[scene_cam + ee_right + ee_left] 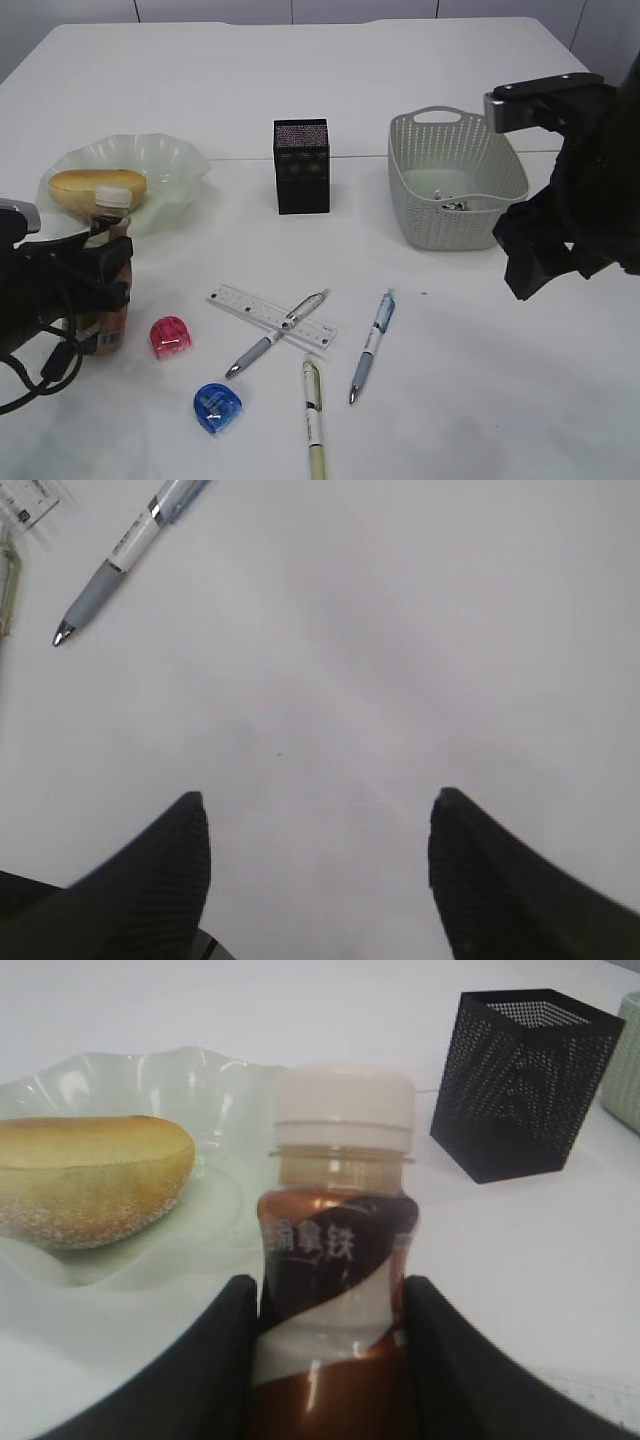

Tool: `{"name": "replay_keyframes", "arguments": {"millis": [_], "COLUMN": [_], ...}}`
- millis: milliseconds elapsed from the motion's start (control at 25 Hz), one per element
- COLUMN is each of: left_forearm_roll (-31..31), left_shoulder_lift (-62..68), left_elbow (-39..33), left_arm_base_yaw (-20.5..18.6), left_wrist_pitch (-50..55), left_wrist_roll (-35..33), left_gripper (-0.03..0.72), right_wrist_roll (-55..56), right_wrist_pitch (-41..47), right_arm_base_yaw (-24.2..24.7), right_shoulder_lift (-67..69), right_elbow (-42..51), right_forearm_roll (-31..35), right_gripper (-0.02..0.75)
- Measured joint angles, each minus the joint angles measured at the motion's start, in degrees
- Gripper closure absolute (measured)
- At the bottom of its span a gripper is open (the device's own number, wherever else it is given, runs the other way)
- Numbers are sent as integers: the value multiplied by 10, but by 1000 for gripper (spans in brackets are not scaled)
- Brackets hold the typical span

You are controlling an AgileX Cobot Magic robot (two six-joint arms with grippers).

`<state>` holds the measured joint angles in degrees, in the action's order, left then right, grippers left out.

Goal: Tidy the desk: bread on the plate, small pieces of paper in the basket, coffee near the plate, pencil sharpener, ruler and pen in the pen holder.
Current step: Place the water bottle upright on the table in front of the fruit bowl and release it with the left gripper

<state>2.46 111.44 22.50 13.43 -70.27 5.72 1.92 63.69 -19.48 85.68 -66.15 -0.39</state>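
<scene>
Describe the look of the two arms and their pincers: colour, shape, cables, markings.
Both arms are black. The left arm is bulky, with black cables looping beneath it and a pale grey part at its top. The right arm is blocky, topped by a dark grey plate with small light fasteners. The right pincer has two broad, tapering black fingers with a fine ribbed texture. No markings are visible.

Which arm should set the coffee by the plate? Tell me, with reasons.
Left. The left gripper is already shut on the coffee, right beside the plate holding the bread. The right gripper hangs open and empty over bare desk, far across near the basket.
</scene>
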Motion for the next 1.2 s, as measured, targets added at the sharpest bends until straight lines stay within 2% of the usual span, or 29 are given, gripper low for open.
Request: {"name": "replay_keyframes", "arguments": {"millis": [280,680,1200], "left_forearm_roll": [26,27,58], "left_shoulder_lift": [-51,-122,-132], "left_elbow": [-9,-10,-10], "left_arm_base_yaw": [0,0,0], "left_wrist_pitch": [62,63,63], "left_wrist_roll": [0,0,30], "left_gripper": [368,369,369], "right_wrist_roll": [0,0,0], "right_wrist_pitch": [-1,-2,-4], "right_arm_base_yaw": [0,0,0], "right_shoulder_lift": [0,0,0], "right_elbow": [0,0,0], "right_forearm_roll": [0,0,0], "right_gripper": [239,239,239]}}
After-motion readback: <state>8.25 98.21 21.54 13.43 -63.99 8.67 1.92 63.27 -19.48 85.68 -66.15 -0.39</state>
